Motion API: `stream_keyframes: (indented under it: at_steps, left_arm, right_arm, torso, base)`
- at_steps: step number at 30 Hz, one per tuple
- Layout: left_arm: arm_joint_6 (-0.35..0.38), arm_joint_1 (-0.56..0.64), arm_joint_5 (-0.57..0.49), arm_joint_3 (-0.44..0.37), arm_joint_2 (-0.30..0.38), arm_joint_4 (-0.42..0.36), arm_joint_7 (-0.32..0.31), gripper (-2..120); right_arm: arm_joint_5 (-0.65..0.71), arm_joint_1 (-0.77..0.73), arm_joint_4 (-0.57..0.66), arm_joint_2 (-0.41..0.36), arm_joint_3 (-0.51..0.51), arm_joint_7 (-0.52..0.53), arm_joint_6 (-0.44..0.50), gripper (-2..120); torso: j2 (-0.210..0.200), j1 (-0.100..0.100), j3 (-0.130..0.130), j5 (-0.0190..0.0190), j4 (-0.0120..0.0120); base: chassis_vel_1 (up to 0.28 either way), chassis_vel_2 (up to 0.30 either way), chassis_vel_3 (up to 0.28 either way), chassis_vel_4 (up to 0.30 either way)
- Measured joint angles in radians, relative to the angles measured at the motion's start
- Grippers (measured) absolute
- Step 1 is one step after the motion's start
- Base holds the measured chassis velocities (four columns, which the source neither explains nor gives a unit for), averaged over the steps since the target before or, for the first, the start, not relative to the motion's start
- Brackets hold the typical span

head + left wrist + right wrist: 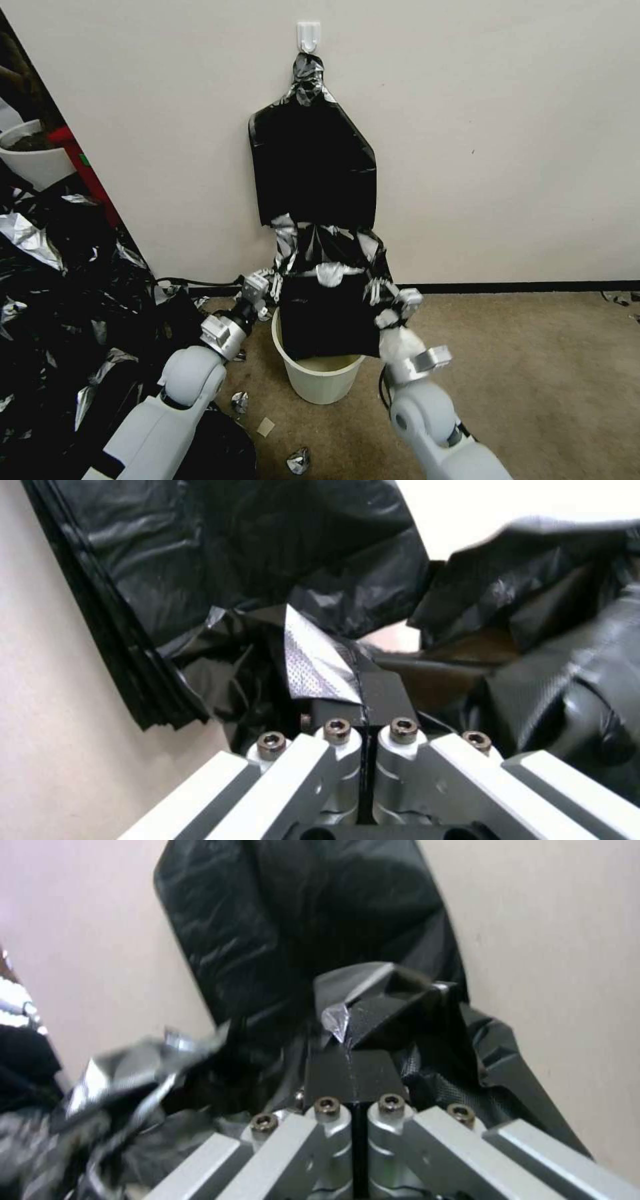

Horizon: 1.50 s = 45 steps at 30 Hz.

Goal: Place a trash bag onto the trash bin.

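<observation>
Both tools pinch the trash bag [327, 313] by its upper edge: the left tool [275, 283] and the right tool [375, 293], each pressed together on film. The bag hangs over the trash bin [320, 380], its bottom dipping inside. Lowering seems under way; next, its mouth likely needs spreading around the rim.

**Head count from my console**

I count two grippers, the left gripper [275, 285] and the right gripper [371, 291], each pinched on an edge of one trash bag [325, 313]. One trash bin [321, 379] sits below it. One stack of black bags [313, 167] hangs from one white wall hook [308, 35]. One white plant pot [33, 155] stands far left. I make out three crumpled foil scraps [298, 461] on the carpet near the bin.
</observation>
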Motion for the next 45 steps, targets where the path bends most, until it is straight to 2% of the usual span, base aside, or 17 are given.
stream_keyframes:
  at_steps: [7,13,16,17,18,20,21,22,23,26,27,28,31,32,34,38,45]
  left_arm:
    - [0.032,0.001,0.015,-0.047,0.063,-0.056,0.035,0]
    - [0.038,0.025,0.014,-0.029,0.069,-0.060,0.055,0]
    - [0.089,0.066,0.011,0.021,0.063,-0.066,0.003,0]
    - [0.089,0.066,0.011,0.021,0.063,-0.066,0.003,0]
    - [0.127,0.084,0.000,0.066,0.080,-0.083,-0.058,0]
    - [0.145,0.093,-0.007,0.088,0.091,-0.095,-0.087,0]
    - [0.179,0.105,-0.020,0.119,0.109,-0.117,-0.136,0]
    - [0.248,0.122,-0.049,0.158,0.134,-0.159,-0.223,0]
    - [0.248,0.122,-0.049,0.158,0.134,-0.159,-0.223,0]
    - [0.396,0.153,-0.146,0.217,0.164,-0.262,-0.411,0]
    - [0.428,0.160,-0.176,0.228,0.167,-0.286,-0.460,0]
    - [0.428,0.160,-0.176,0.228,0.167,-0.286,-0.460,0]
    - [0.528,0.186,-0.332,0.261,0.167,-0.383,-0.682,0]
    - [0.528,0.186,-0.332,0.261,0.167,-0.383,-0.682,0]
    - [0.546,0.220,-0.397,0.269,0.165,-0.420,-0.803,0]
    - [0.535,0.273,-0.402,0.271,0.162,-0.418,-0.874,0]
    - [0.505,0.334,-0.322,0.274,0.136,-0.376,-0.885,0]
  right_arm:
    - [0.001,-0.002,0.024,0.005,-0.061,0.014,-0.013,0]
    - [0.000,0.009,0.008,0.011,-0.066,0.040,-0.026,0]
    - [-0.001,0.002,0.024,-0.018,-0.075,0.208,-0.108,0]
    - [-0.001,0.002,0.024,-0.018,-0.075,0.208,-0.108,0]
    - [-0.006,-0.005,0.043,-0.048,-0.089,0.291,-0.163,0]
    - [-0.012,-0.011,0.056,-0.070,-0.100,0.330,-0.194,0]
    - [-0.018,-0.021,0.075,-0.099,-0.115,0.377,-0.231,0]
    - [-0.009,-0.040,0.119,-0.137,-0.143,0.444,-0.287,0]
    - [-0.009,-0.040,0.119,-0.137,-0.143,0.444,-0.287,0]
    - [0.119,-0.068,0.247,-0.180,-0.187,0.604,-0.396,0]
    - [0.152,-0.071,0.273,-0.184,-0.193,0.632,-0.413,0]
    - [0.152,-0.071,0.273,-0.184,-0.193,0.632,-0.413,0]
    - [0.243,-0.078,0.350,-0.196,-0.208,0.693,-0.449,0]
    - [0.243,-0.078,0.350,-0.196,-0.208,0.693,-0.449,0]
    - [0.286,-0.091,0.382,-0.207,-0.220,0.716,-0.470,0]
    - [0.320,-0.100,0.385,-0.223,-0.236,0.739,-0.501,0]
    - [0.343,-0.085,0.344,-0.229,-0.243,0.755,-0.540,0]
  torso:
    - [0.000,0.000,0.000,0.0001,0.0001]
    - [0.000,0.000,0.000,0.0000,0.0001]
    - [0.000,0.000,0.000,0.0000,0.0001]
    - [0.000,0.000,0.000,0.0000,0.0001]
    - [0.000,0.000,0.000,-0.0003,0.0001]
    - [0.000,0.000,0.000,0.0000,0.0001]
    - [0.000,0.000,0.000,0.0002,0.0001]
    - [0.000,0.000,0.000,0.0000,0.0000]
    - [0.000,0.000,0.000,0.0000,0.0000]
    - [0.000,0.000,0.000,0.0001,-0.0001]
    - [0.000,0.000,0.000,0.0001,0.0000]
    - [0.000,0.000,0.000,0.0001,0.0000]
    - [0.000,0.000,0.000,0.0001,0.0000]
    - [0.000,0.000,0.000,0.0001,0.0000]
    - [0.000,0.000,0.000,0.0001,0.0000]
    - [0.000,0.000,0.000,0.0001,0.0000]
    - [0.000,0.000,0.000,0.0000,0.0001]
  base:
    - [0.000,0.000,0.000,0.000]
    - [0.000,0.000,0.000,0.000]
    - [0.000,0.000,0.000,0.000]
    - [0.000,0.000,0.000,0.000]
    - [0.000,0.000,0.000,0.000]
    - [0.000,0.000,0.000,0.000]
    - [0.000,0.000,0.000,0.000]
    - [0.000,0.000,0.000,0.000]
    - [0.000,0.000,0.000,0.000]
    - [0.000,0.000,0.000,0.000]
    - [0.000,0.000,0.000,0.000]
    - [0.000,0.000,0.000,0.000]
    - [0.000,0.000,0.000,0.000]
    - [0.000,0.000,0.000,0.000]
    - [0.000,0.000,0.000,0.000]
    - [0.000,0.000,0.000,0.000]
    - [0.000,0.000,0.000,0.000]
